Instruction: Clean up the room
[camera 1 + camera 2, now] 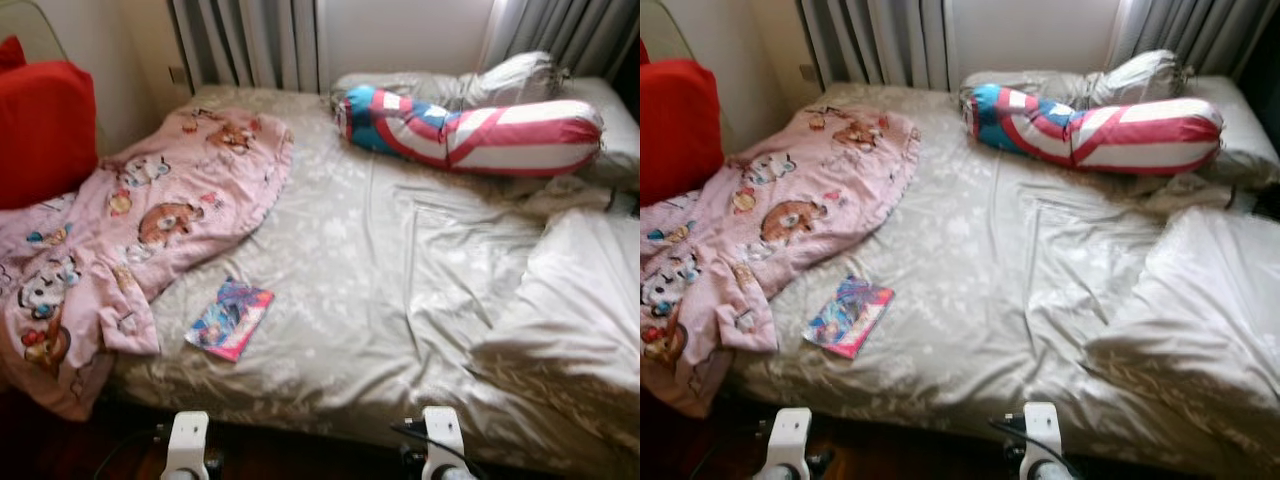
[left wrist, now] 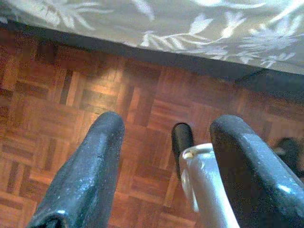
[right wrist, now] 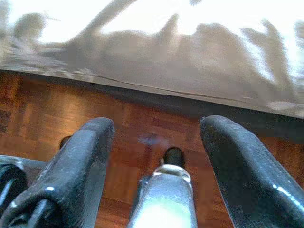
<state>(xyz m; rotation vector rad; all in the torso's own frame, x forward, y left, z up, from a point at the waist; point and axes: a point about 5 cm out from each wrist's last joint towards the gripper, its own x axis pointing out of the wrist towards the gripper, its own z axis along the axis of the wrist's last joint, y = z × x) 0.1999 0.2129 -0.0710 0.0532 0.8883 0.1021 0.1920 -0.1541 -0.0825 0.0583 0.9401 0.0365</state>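
A bed (image 1: 400,300) with a grey-beige floral sheet spreads across the head views, seen from its near edge. A thin picture book (image 1: 229,318) with a pink-and-blue cover lies flat on the sheet near that edge, toward the robot's left. Its long axis runs on a slant, the near end angled left and the far end angled right and away. It sits just beside the hem of the pink cartoon-print blanket (image 1: 150,215), apart from it by a narrow strip of sheet.

The blanket is rumpled and drapes over the bed's left side, one end hanging down past the mattress edge. A red cushion (image 1: 45,125) stands at the far left, behind the blanket. Along the far side of the bed a long bolster (image 1: 470,130) in red, white and blue stripes lies crosswise, its long axis running left to right, blue end to the left. Grey pillows (image 1: 500,80) sit behind it. A large white pillow lies on the right side. Grey curtains (image 1: 250,40) hang behind the bed.

Both arms hang low before the bed, over the parquet floor (image 2: 71,95). The left gripper (image 2: 166,137) has its two black fingers spread apart, holding nothing. The right gripper (image 3: 154,137) is likewise spread and empty, the sheet's edge (image 3: 156,61) beyond it.
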